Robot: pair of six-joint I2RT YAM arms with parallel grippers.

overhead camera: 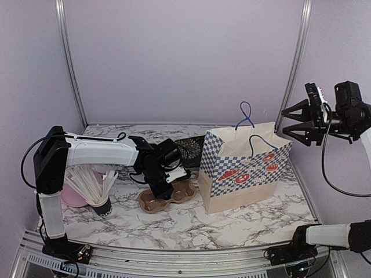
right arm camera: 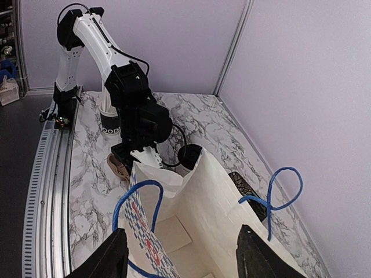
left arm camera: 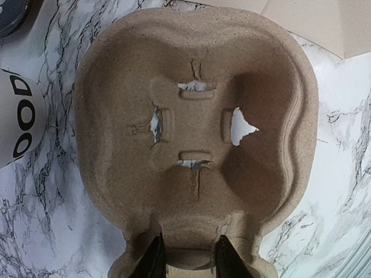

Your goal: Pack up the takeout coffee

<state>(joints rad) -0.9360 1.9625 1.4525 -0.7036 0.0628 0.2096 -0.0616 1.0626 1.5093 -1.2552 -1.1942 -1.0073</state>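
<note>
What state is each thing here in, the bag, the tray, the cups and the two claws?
paper bag: upright, open, nothing seen inside.
cup tray: lying flat, empty.
coffee cup: beside the tray, not in it.
stick cup: upright, full of sticks.
left gripper: astride the tray's middle, grip unclear.
right gripper: open above the bag.

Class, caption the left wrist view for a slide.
Left claw straddling a ridge of the empty cardboard cup tray on the marble table, a lettered white cup beside it.
</note>
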